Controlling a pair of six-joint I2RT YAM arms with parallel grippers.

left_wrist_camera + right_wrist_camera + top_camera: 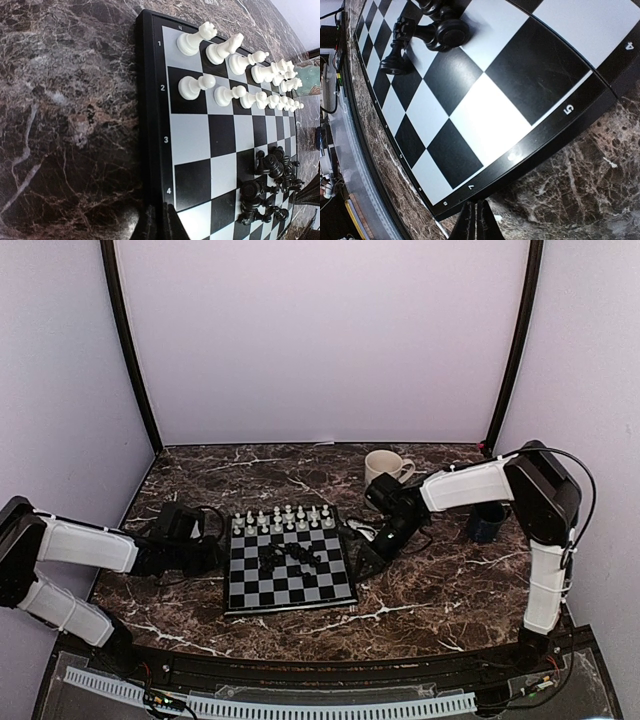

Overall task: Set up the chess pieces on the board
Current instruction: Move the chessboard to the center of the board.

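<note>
With white pieces [280,518] ranked on the far rows of the board [250,585], the black pieces [290,556] heaped mid-board are judged next to be set, for which the left pincer [158,222] and right pincer [474,221], both closed empty at its edges, must be opened.

The near rows of the board [290,590] lie bare and open to reach, while a heap of black pieces [288,557] crowds its middle and white pieces [282,519] line its far edge.

Two piece rows [280,519] on board [262,585] far edge; heap [290,556] mid-board; mug [385,466] behind-right.
</note>
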